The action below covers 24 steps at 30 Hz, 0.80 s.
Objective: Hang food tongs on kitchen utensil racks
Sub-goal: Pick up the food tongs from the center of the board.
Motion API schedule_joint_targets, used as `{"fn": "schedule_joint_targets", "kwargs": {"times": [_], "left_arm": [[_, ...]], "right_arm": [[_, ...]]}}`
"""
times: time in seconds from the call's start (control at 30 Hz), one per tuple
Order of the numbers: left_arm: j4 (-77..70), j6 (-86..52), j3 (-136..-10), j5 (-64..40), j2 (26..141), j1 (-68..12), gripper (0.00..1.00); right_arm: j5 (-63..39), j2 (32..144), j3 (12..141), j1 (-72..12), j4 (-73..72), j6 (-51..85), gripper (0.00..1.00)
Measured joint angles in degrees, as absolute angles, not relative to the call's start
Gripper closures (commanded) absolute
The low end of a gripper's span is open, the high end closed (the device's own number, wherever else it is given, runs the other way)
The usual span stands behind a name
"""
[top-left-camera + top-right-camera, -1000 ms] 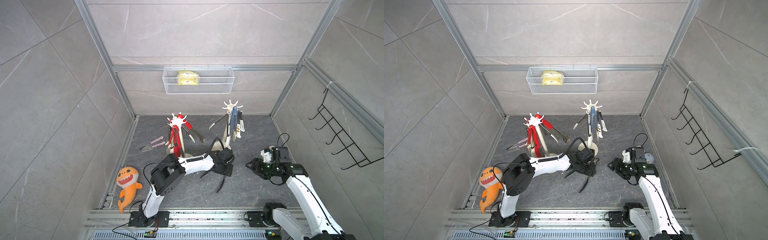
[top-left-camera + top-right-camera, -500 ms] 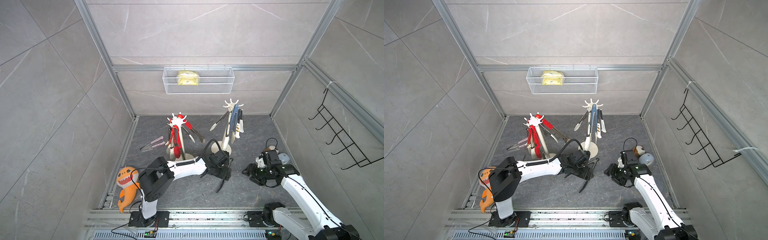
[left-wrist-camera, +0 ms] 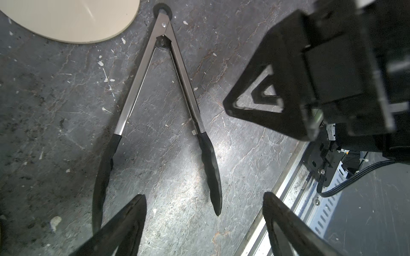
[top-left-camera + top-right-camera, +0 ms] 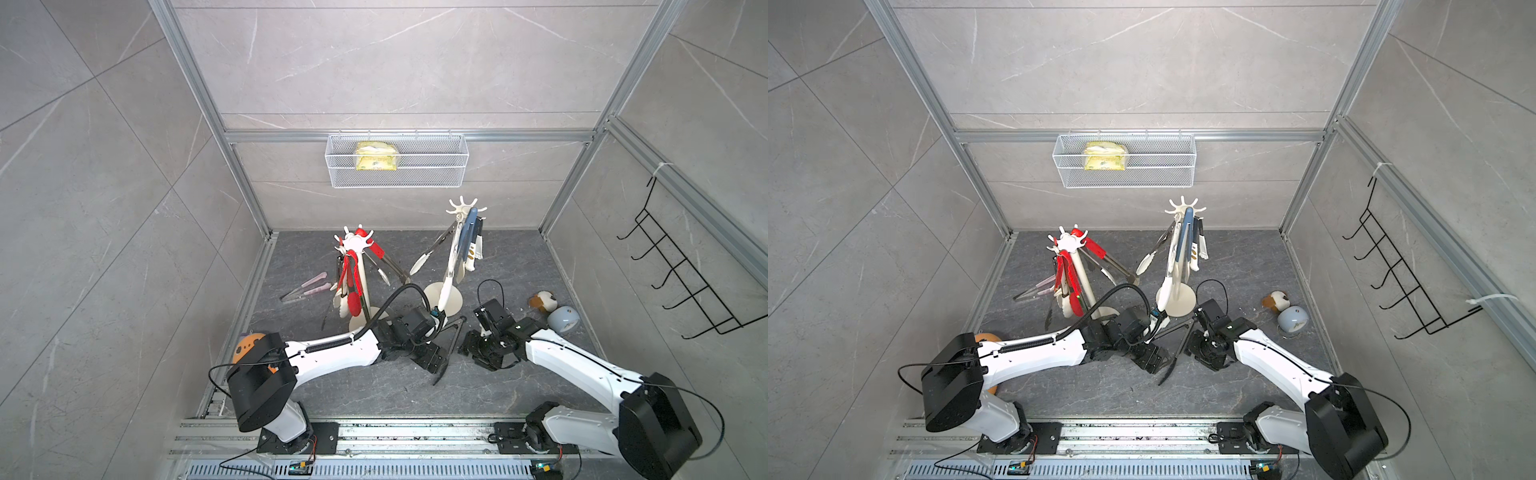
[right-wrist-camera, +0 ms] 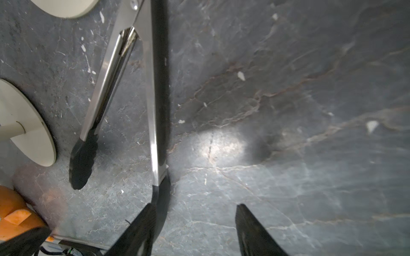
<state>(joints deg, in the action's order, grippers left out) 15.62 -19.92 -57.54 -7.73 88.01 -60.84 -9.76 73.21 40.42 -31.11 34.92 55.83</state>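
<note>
Change noted: left gripper [image 3: 204, 197] has spread wider over the last second and now stands open, holding nothing; the black-tipped tongs [image 3: 189, 93] lie flat on the floor, splayed in a V, in the same spot as a second ago. This reads as opening up and backing off, not lifting the tongs. One black tip sits in the gap between the left fingers [image 3: 124, 223]; the other tip lies just outside one finger; whether the fingers are down at floor level I cannot tell. The ring end points away from the fingers, just beside the cream rack base [image 3: 66, 20]. The right gripper [image 5: 195, 206] has swung in from farther off and is now just beside the same tongs; it is part open, as before, with only bare floor in its gap. One steel arm of the tongs runs straight up to one right finger [image 5: 137, 230] and the black tip vanishes at it; touching or merely above, cannot tell. In both top views the tongs lie between the two grippers [image 4: 450, 349] [image 4: 1176, 353]. Meaning for the task: this pair is not yet hung, and only the right arm is closing in on it while the left backs off; likely next is squeezing the V shut and raising the ring to a rack prong. The pink tongs [image 4: 307, 286] also lie on the floor, well apart from both sets of fingers; the other pairs hang on the two racks [image 4: 361, 282].
</note>
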Motion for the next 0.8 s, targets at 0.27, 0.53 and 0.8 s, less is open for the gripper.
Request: {"fn": "schedule_joint_targets", "kwargs": {"times": [0.27,0.53,0.8], "left_arm": [[13.8,-19.3,-52.5,-7.5,87.1,-60.8,0.15],[12.8,-20.0,-48.4,-6.3,87.1,-60.8,0.16],[12.8,-20.1,-45.5,-5.4,77.9,-60.8,0.16]], "right_arm": [[-5.9,79.8,42.3,-34.7,29.7,61.0,0.40],[-3.6,81.9,44.1,-34.8,28.9,62.6,0.41],[-1.4,86.6,48.1,-35.9,29.3,63.4,0.46]]}}
